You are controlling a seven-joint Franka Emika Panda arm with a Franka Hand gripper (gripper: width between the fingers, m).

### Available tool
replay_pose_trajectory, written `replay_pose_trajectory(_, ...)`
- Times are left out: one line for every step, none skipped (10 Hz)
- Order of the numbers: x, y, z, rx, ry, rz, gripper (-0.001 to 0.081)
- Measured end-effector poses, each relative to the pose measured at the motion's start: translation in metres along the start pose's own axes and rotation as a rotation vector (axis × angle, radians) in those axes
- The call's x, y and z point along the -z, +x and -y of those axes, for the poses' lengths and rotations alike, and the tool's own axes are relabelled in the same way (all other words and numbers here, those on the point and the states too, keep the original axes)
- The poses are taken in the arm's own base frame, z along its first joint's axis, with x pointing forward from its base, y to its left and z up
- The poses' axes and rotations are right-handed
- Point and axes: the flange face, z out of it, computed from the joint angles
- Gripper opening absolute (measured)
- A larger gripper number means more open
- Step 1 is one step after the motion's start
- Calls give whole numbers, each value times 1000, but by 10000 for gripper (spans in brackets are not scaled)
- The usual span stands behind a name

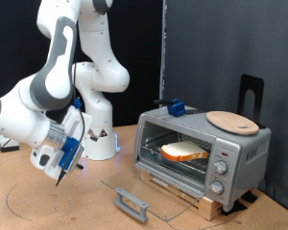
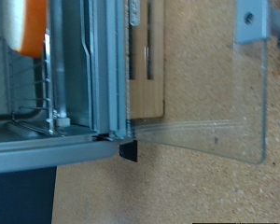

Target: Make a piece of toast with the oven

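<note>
The oven (image 1: pixel 206 144) is a silver-grey box at the exterior view's right, with two knobs (image 1: pixel 219 171) on its front panel. Its glass door (image 1: pixel 134 190) hangs open and lies flat, handle (image 1: pixel 132 204) toward the exterior view's bottom. The piece of toast (image 1: pixel 183 150) lies inside on the wire rack. My gripper (image 1: pixel 65 165) hovers at the exterior view's left, well away from the oven, with nothing seen in it. The wrist view shows the toast's orange crust (image 2: pixel 26 26), the rack (image 2: pixel 45 98), the open glass door (image 2: pixel 210 103) and its handle (image 2: pixel 253 22); no fingers show there.
A round light-wood plate (image 1: pixel 232 121) and a small blue object (image 1: pixel 175 107) rest on the oven's top. The oven stands on a slatted wooden base (image 1: pixel 197 198). A black stand (image 1: pixel 252 94) rises behind it. The robot's white base (image 1: pixel 98 139) stands at the back.
</note>
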Motion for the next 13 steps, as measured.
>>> replay_pose_trajectory(-2,4,-6,-5,-15,0,807)
replay_pose_trajectory(-4,8,-13,-11,-29,-4,807)
replay_pose_trajectory(-5,10,-18,-16,-39,-9,807)
replay_pose_trajectory(-9,13,-23,-23,-40,-7,807)
replay_pose_trajectory(-12,16,-26,-27,-36,0,807)
replay_pose_trajectory(-14,19,-28,-29,-33,8,807)
replay_pose_trajectory(-18,22,-28,-30,-31,17,807)
replay_pose_trajectory(-23,26,-27,-29,-30,31,807)
replay_pose_trajectory(-32,30,-24,-22,-31,51,807)
replay_pose_trajectory(-42,33,-19,-12,-35,74,807)
replay_pose_trajectory(-53,35,-13,-2,-41,97,807)
replay_pose_trajectory(-65,36,-9,2,-50,118,807)
replay_pose_trajectory(-76,35,-7,-1,-63,126,807)
